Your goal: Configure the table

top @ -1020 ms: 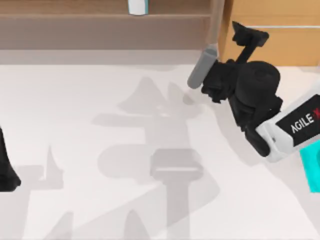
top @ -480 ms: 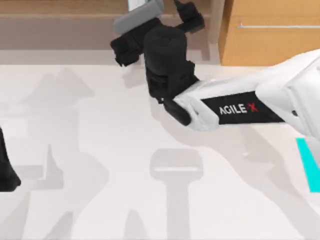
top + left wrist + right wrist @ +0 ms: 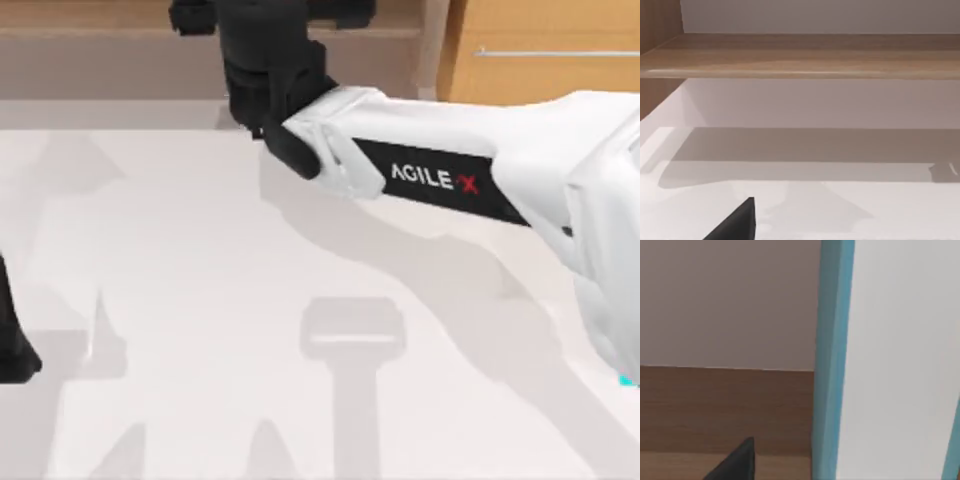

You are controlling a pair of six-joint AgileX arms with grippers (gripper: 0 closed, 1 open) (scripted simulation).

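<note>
The table is the broad white top that takes up most of the top view. My right arm reaches across its back from the right. My right gripper is at the brown wooden shelf, up at the top view's top edge. In the right wrist view a white object with a teal edge stands very close in front of the camera, on the shelf board. My left gripper is parked at the table's left edge.
An orange-brown drawer cabinet with a silver bar handle stands at the back right, beside the shelf. A sliver of something teal shows at the right edge. The left wrist view faces the shelf board over the bare table.
My right arm has swung left from in front of the drawer cabinet to the shelf. A grey cylinder moved along at its gripper in the earlier frames. The left arm has not moved.
</note>
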